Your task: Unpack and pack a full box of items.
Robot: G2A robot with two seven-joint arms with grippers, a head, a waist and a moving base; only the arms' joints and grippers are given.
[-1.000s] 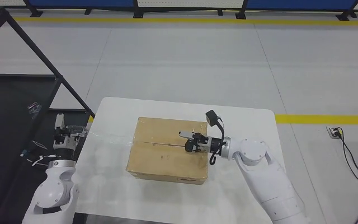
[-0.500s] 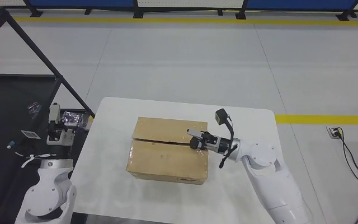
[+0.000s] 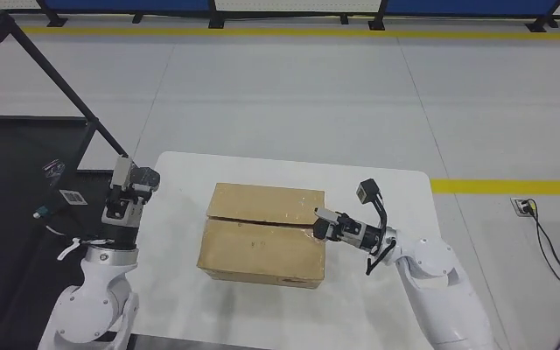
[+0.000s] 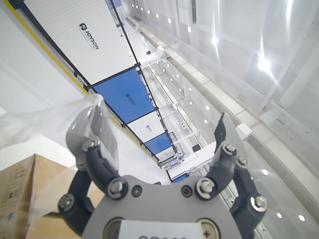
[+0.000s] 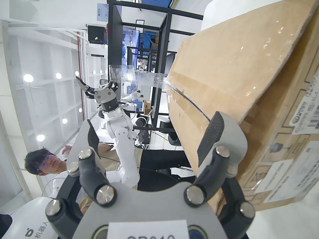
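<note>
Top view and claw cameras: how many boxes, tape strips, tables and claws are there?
cardboard box: 1
clear tape strip: 1
white table: 1
claws: 2 (left claw, right claw)
Total: 5

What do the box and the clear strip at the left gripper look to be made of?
Box: brown cardboard, matte, with a raw fibrous flap edge; the glossy patches on top are likely tape residue. Clear strip: thin transparent plastic film, probably packing tape; it is see-through, crinkled and glinting, and clings to the left gripper.
</note>
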